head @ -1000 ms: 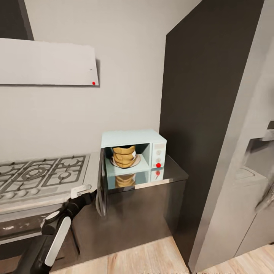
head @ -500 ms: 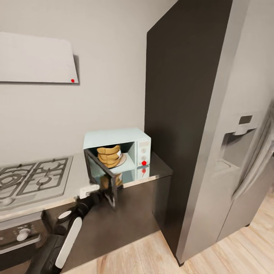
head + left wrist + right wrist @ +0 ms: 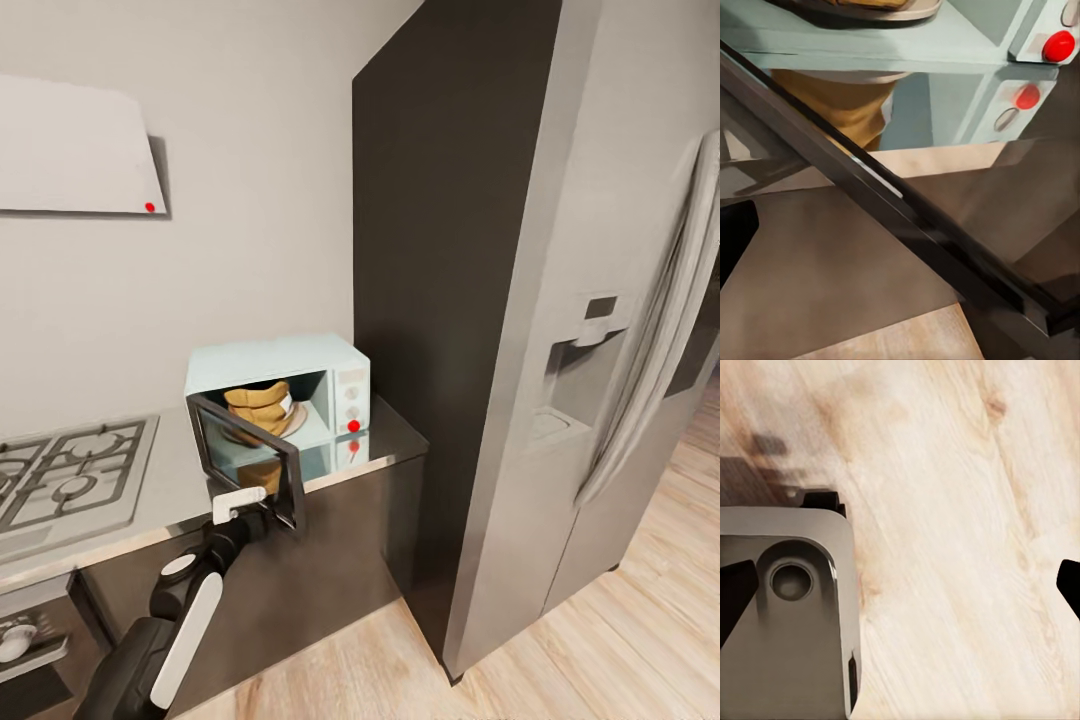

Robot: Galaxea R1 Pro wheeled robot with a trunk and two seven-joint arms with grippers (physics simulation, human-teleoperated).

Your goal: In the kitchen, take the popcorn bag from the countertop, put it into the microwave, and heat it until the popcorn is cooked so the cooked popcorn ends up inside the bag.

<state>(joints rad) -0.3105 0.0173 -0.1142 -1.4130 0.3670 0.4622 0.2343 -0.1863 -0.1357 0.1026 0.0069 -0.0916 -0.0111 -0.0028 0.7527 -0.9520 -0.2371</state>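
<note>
1. The popcorn bag (image 3: pixel 259 406) sits inside the microwave (image 3: pixel 280 395) on the countertop (image 3: pixel 150 490).
2. The left claw (image 3: pixel 240 503) touches the half-open door (image 3: pixel 247 457); its spread cannot be told.
3. Judged step: shutting the door; next needs a far-right push.

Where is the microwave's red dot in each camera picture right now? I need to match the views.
Head view: the red dot sits low on the control panel of the microwave, right of the popcorn bag.
Left wrist view: the same dot is near the upper right corner, its reflection in the countertop just below.
Right wrist view: not in it; wooden floor.
Shared landmark: the open dark door, crossing the left wrist view diagonally.
</note>
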